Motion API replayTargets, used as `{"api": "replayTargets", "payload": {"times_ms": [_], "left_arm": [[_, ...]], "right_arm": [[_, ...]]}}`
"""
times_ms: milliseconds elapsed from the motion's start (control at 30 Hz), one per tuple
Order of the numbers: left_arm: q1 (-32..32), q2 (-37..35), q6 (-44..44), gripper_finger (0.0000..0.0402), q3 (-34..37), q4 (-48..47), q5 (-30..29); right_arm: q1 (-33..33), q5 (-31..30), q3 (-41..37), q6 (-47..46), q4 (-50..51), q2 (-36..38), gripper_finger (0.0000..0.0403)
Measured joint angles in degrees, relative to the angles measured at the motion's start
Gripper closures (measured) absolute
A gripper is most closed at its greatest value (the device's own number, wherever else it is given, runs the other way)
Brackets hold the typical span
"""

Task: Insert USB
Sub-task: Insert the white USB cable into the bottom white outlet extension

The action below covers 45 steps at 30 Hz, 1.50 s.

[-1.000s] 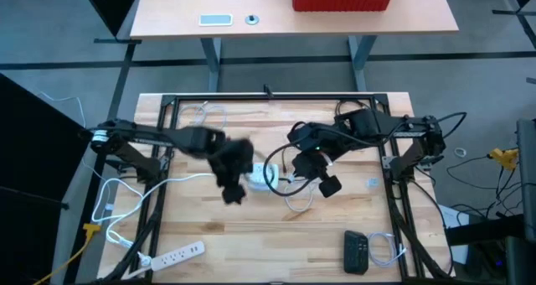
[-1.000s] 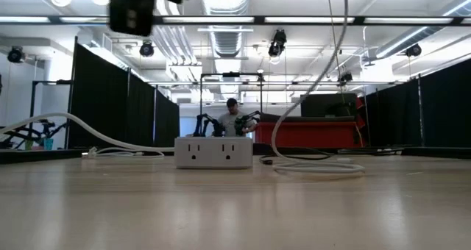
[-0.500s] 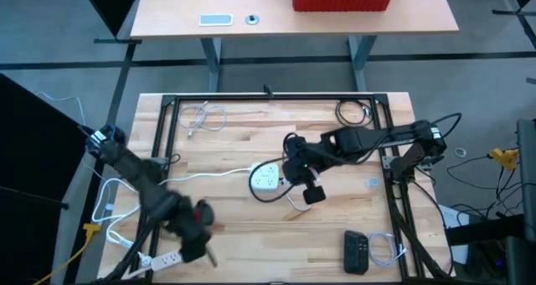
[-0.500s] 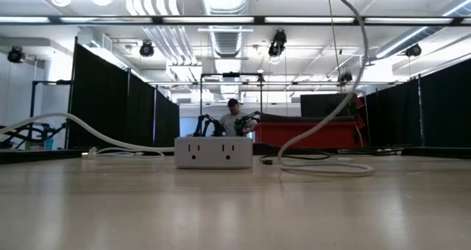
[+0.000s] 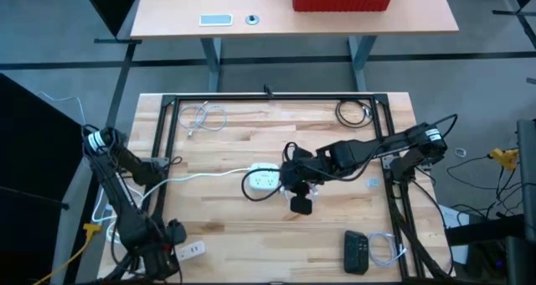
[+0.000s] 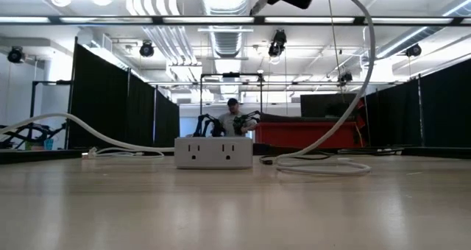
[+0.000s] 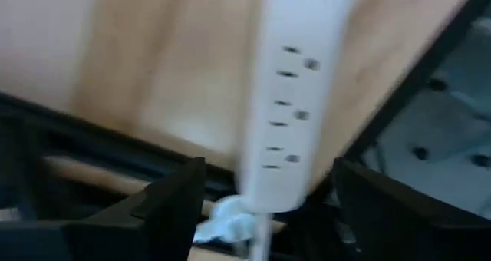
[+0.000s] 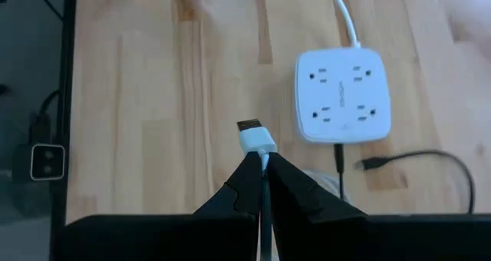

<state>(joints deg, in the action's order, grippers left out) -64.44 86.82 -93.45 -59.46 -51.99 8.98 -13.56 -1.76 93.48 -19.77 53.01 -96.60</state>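
The white USB plug (image 8: 253,137) sits pinched between the closed fingers of the right gripper (image 8: 263,171), held above the wooden table (image 5: 218,209) just beside the square white power hub (image 8: 343,95), not touching it. The plug's white cable (image 6: 352,88) arcs down to a loop on the table. The left gripper (image 7: 265,192) hangs open over a white power strip (image 7: 288,100) at the table's near left corner.
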Motion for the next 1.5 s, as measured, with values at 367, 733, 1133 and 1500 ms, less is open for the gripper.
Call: {"api": "replayTargets", "payload": {"times_ms": [367, 733, 1133, 1500], "left_arm": [[-2.7, 5.3, -1.4, 0.0093, 3.3, 6.1, 1.2], [-2.9, 13.4, 3.9, 0.0095, 3.2, 8.9, 1.7], [-0.6, 15.0, 9.1, 0.023, 3.0, 6.6, -0.3], [12.9, 15.0, 29.5, 0.023, 3.2, 5.2, -4.0]], "right_arm": [[0.0, -1.0, -0.7, -3.2, -1.9, 0.0, 0.0403], [0.4, -1.3, -0.7, -3.2, -2.3, 0.0, 0.0403], [0.8, -1.3, -0.7, -2.8, -4.7, -0.1, 0.0403], [-0.2, 2.1, 4.2, 3.2, -11.0, -6.8, 0.0403]]}}
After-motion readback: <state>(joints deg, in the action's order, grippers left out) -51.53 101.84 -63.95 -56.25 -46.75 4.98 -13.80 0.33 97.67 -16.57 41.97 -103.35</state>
